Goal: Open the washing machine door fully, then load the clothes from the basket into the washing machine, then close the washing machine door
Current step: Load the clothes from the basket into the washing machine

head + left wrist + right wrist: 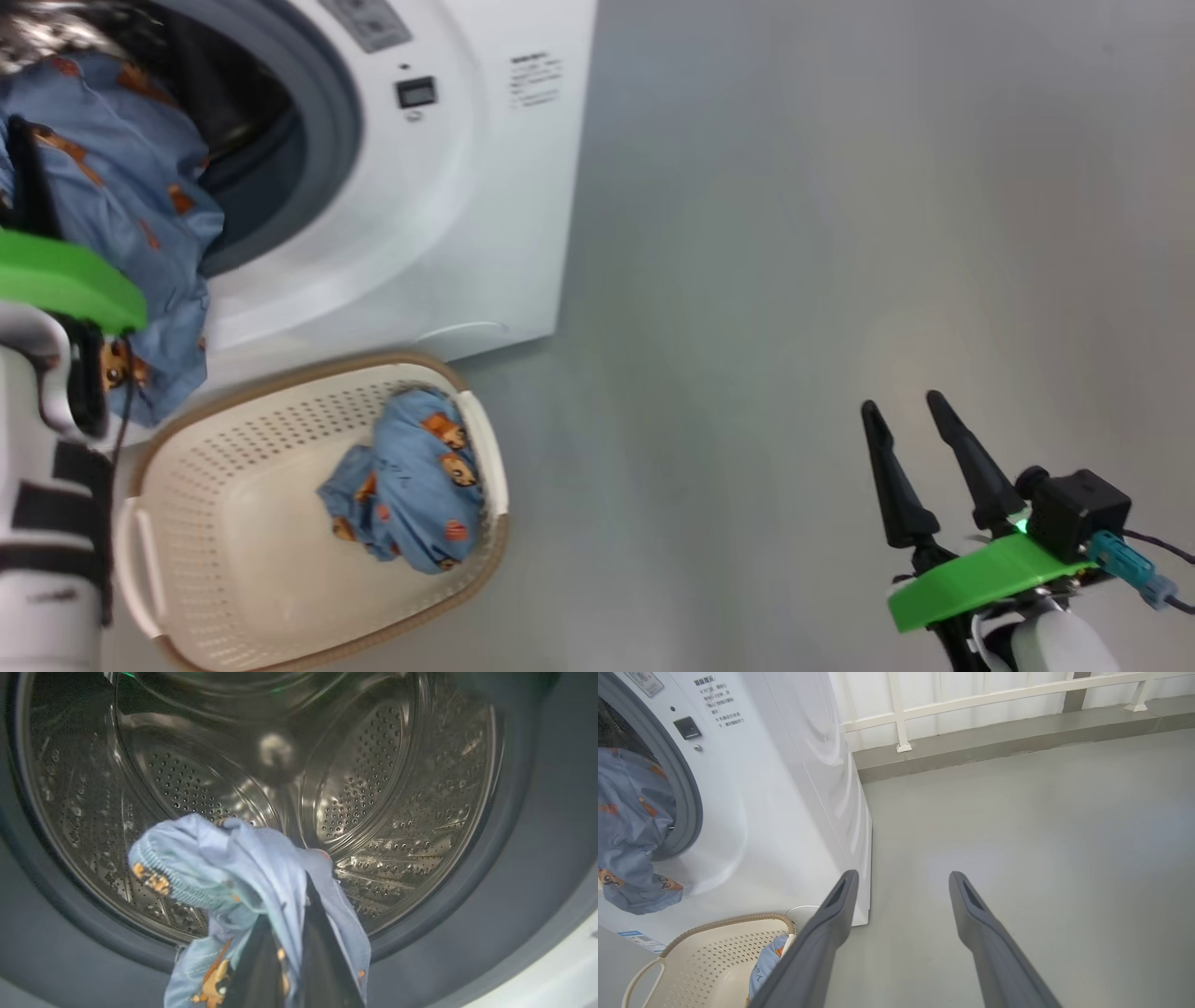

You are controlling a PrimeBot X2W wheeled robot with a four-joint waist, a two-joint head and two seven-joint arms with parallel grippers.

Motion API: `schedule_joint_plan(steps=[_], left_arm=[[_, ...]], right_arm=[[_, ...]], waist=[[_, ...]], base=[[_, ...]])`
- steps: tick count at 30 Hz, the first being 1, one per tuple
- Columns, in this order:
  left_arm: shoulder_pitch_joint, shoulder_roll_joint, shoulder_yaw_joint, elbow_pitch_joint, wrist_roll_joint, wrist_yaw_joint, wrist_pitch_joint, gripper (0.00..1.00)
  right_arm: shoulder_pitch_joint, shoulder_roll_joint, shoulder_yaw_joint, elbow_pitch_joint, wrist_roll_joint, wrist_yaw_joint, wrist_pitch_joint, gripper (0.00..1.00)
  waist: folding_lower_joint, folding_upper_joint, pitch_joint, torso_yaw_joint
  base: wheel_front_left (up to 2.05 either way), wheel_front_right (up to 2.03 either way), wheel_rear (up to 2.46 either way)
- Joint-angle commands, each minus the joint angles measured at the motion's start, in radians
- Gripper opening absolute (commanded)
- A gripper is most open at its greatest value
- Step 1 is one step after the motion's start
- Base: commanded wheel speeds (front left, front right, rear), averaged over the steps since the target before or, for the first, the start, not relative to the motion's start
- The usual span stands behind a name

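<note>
Fingers [322,952] of left gripper [286,896] pinched together on bear-print garment [261,858], soft light blue cloth drooping long-axis downward over grey gasket [514,858] at mouth of white washing machine [448,233]. From left wrist, perforated steel drum [373,788]; from head, second garment [411,495] bundled in cream perforated basket [243,523] on floor [840,233]. Right gripper [901,401] spread apart, holding nothing.
</note>
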Motion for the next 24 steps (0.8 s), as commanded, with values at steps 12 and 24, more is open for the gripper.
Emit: schedule_joint_plan(steps=[12,24], left_arm=[[-0.266,0.133,0.001,0.353,0.024,0.027,0.005,0.00],[-0.389,0.215,0.016,0.209,0.030,0.045,-0.006,0.00]], right_arm=[[-0.052,0.018,0.086,-0.021,0.016,0.002,-0.012,1.00],[-0.069,0.035,0.097,-0.035,0.022,0.002,-0.012,1.00]], waist=[[0.0000,-0.0001,0.087,-0.131],[0.0000,-0.0001,0.156,-0.176]], base=[[0.00,0.00,0.00],[0.00,0.00,0.00]])
